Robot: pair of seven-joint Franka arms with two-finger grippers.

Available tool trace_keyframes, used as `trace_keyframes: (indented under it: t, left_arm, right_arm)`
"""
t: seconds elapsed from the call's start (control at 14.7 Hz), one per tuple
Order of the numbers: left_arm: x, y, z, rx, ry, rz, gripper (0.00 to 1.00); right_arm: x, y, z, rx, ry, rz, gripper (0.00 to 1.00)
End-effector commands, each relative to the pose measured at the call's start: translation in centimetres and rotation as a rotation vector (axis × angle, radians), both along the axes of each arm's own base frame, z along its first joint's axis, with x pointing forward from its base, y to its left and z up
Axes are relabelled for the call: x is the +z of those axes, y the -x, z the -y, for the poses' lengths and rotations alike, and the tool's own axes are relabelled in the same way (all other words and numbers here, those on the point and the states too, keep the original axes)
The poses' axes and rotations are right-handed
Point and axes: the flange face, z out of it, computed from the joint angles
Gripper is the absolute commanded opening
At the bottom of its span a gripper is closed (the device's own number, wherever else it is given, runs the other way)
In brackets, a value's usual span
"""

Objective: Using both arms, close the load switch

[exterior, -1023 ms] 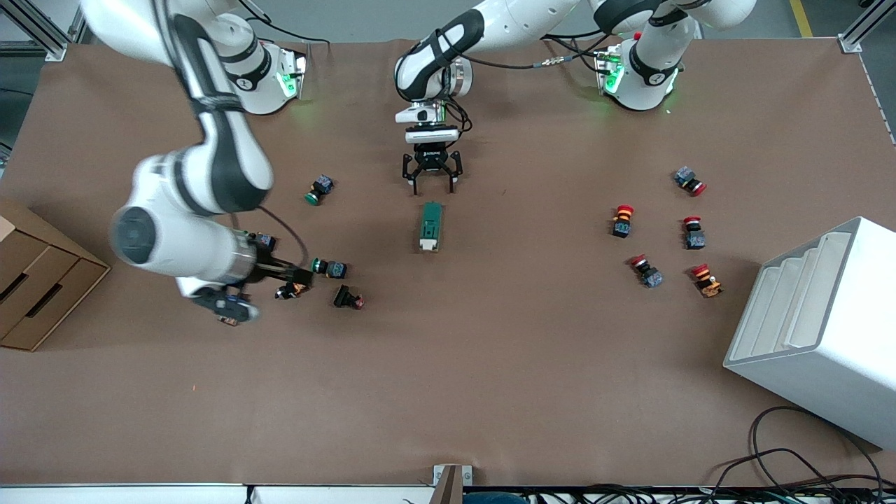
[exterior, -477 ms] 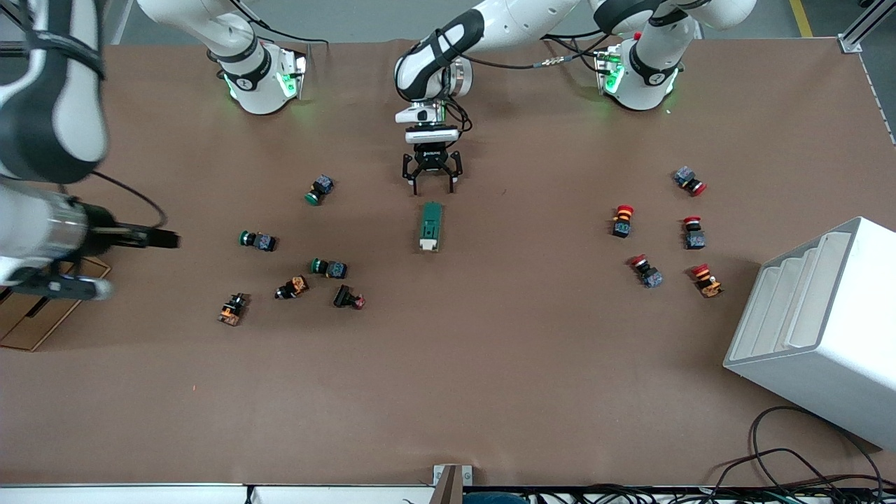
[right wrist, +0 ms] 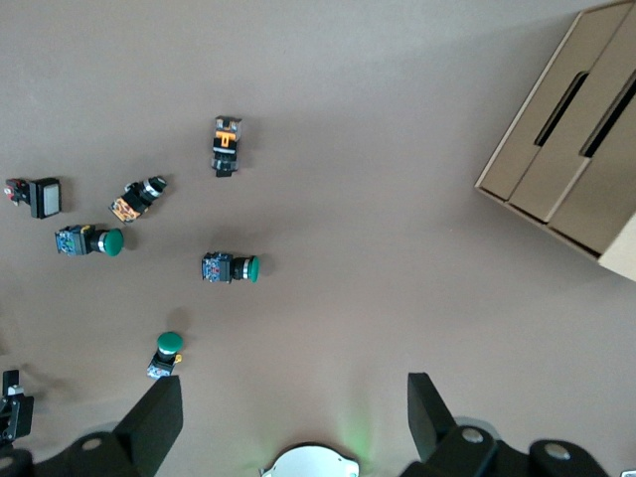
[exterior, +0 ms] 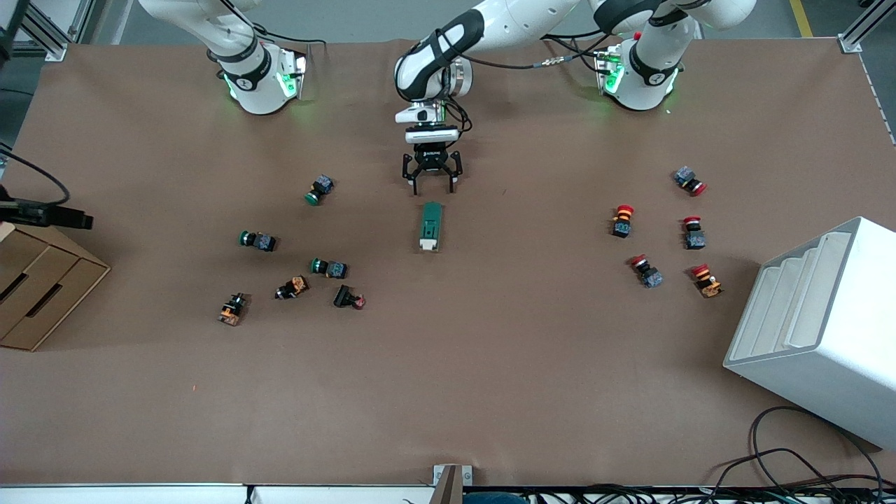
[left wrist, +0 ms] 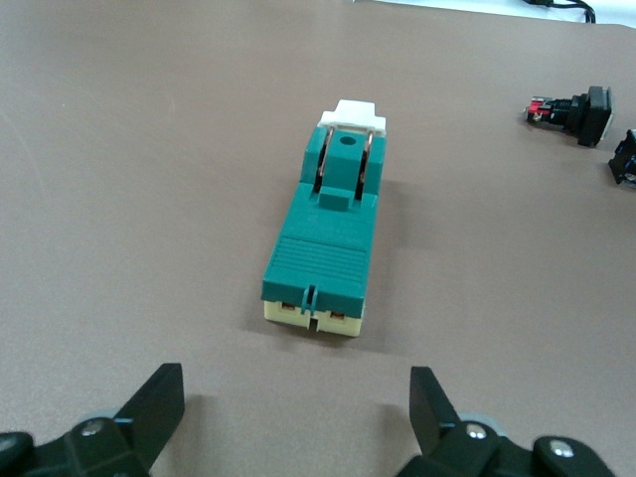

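Brown table [exterior: 490,364] | load switch [exterior: 430,226] lengthwise, white end camera-ward | left fingers [exterior: 413,183] spread, empty | right fingers [right wrist: 149,422] spread, empty

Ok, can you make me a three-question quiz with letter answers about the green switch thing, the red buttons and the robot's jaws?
1. Where is the load switch?
A. in the cardboard drawers
B. on the table, just nearer the front camera than the left gripper
C. on the white rack

2. How many red-capped push buttons lie toward the left arm's end of the table?
A. two
B. five
C. nine

3. How do the left gripper's jaws stand?
A. open, holding nothing
B. shut on the load switch
C. shut on a button

Answers:
1 B: it lies flat on the brown table, right below the gripper in the front view.
2 B: five red caps show there.
3 A: the left wrist view shows the jaws apart with the switch lying free ahead.
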Motion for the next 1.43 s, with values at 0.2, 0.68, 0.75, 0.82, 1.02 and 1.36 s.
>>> trace_keyframes:
  t: [0.2, 0.68, 0.75, 0.82, 1.02, 1.36]
  left_arm:
    - [-0.5, 0.3, 0.4, 0.007, 0.017, 0.013, 1.00]
    - [-0.7, 0.4, 0.3, 0.008, 0.013, 0.009, 1.00]
    - [-0.7, 0.4, 0.3, 0.007, 0.013, 0.010, 1.00]
    - [-0.7, 0.4, 0.4, 0.007, 0.013, 0.010, 1.00]
    - [-0.8, 0.5, 0.3, 0.007, 0.012, 0.008, 1.00]
    - [-0.7, 0.4, 0.4, 0.007, 0.013, 0.009, 1.00]
  right_arm:
    - [1.5, -0.4, -2.7, 0.038, -0.019, 0.023, 1.00]
    - [3.5, 1.0, -4.4, 0.057, -0.034, 0.021, 1.00]
    - [3.6, 1.1, -3.9, 0.050, -0.040, 0.024, 1.00]
    - [3.9, 1.5, -3.5, 0.051, -0.055, 0.019, 1.00]
    - [4.7, 2.3, -4.1, 0.096, -0.101, 0.035, 1.00]
    - [4.9, 4.5, -3.7, 0.085, -0.076, 0.055, 1.00]
